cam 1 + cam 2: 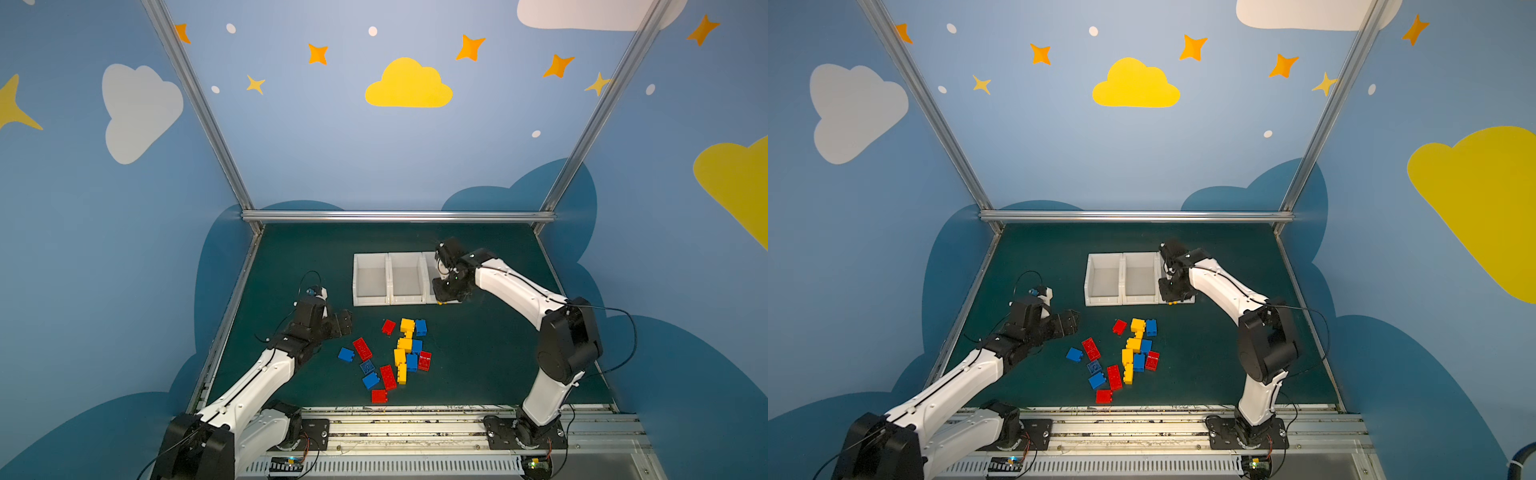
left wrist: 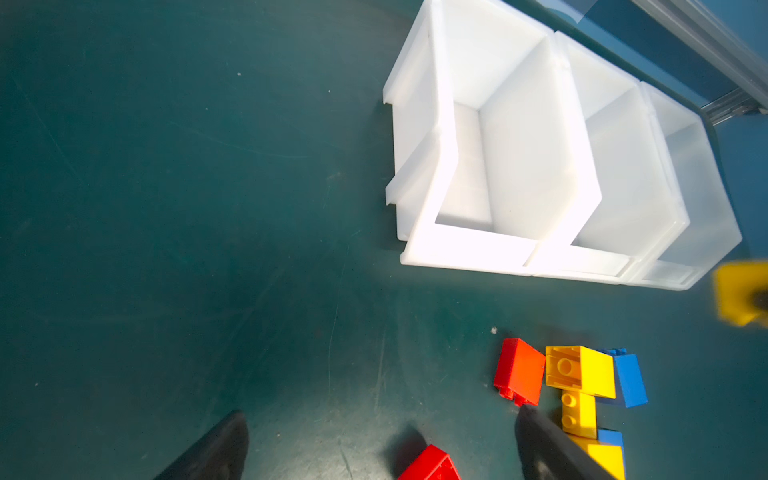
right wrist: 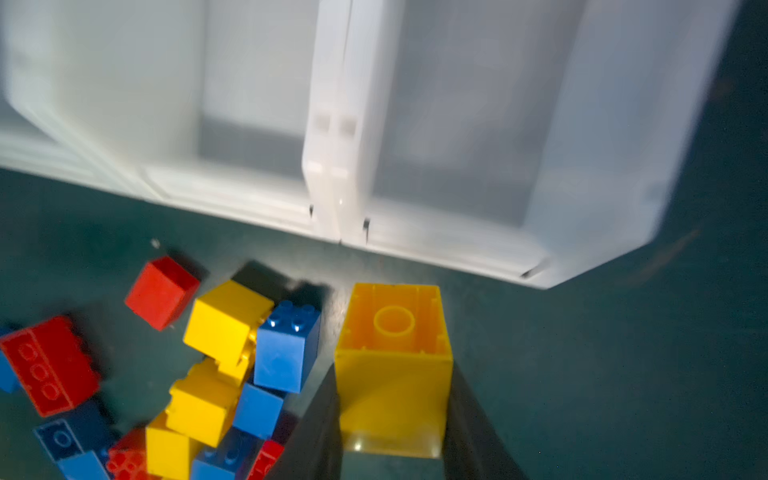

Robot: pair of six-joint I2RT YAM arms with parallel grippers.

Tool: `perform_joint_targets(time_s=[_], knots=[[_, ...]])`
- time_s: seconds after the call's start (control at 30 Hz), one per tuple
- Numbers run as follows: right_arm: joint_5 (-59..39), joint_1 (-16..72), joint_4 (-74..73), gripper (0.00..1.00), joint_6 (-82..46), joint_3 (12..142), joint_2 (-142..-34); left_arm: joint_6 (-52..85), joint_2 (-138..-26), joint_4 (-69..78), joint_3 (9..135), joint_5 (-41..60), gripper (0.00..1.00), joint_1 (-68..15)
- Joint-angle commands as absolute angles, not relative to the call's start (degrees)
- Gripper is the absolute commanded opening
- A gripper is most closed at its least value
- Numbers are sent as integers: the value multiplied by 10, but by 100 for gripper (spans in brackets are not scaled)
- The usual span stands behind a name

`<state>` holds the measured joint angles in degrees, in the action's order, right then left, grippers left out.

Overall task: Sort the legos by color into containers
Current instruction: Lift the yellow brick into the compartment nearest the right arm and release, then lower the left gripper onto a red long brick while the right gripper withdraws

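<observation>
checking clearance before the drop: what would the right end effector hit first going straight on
Likely the front wall of the rightmost bin, just past the yellow brick the right end effector holds; depth unclear, possibly the mat.

I am holding a brick (image 3: 392,365) in my right gripper (image 1: 443,301) before the rightmost of three bins (image 1: 388,274) standing abreast behind the pile (image 1: 405,353), my left gripper (image 1: 344,322) hovering left of it.
</observation>
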<state>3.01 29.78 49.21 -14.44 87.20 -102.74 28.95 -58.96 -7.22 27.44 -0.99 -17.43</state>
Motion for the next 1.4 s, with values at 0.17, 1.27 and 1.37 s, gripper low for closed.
perform_joint_targets(time_s=[0.17, 1.27, 1.37], knots=[[26, 249, 510, 27, -123, 992, -1133, 281, -590, -82, 286, 9, 100, -176], [4, 258, 517, 46, -139, 970, -1079, 283, -569, -81, 268, 19, 98, -186], [2, 260, 512, 46, -145, 941, -1051, 282, -571, -87, 270, 20, 98, -188]])
